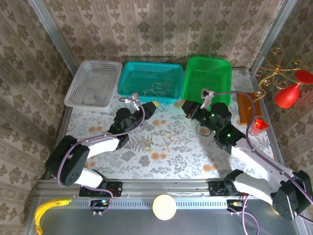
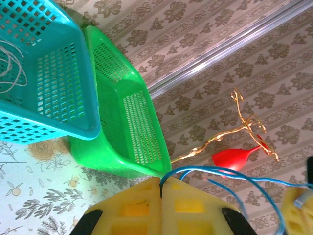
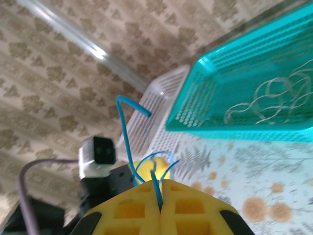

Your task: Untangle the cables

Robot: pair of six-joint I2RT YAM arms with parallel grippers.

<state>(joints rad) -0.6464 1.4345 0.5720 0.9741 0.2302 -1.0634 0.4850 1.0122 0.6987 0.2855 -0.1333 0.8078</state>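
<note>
A thin blue cable point(image 2: 234, 172) hangs in the air between my two grippers. My left gripper point(image 2: 161, 182) is shut on one end of it, pinched between the yellow fingertips. From there the cable arcs right toward the other gripper's yellow finger point(image 2: 297, 210). My right gripper point(image 3: 160, 185) is shut on the blue cable point(image 3: 125, 132) too, and a loop and a free end stand up in front of it. From above, the left gripper point(image 1: 152, 107) and right gripper point(image 1: 186, 105) face each other just ahead of the baskets. A few thin pale cables point(image 1: 164, 138) lie on the table below.
Three baskets line the back: a white one point(image 1: 93, 83), a teal one point(image 1: 128, 73) with several pale wires, and a green one point(image 1: 208, 76). A wooden block point(image 1: 246, 107) and a red cup point(image 1: 258, 124) sit at the right. A banana point(image 1: 49, 208) lies at the near left.
</note>
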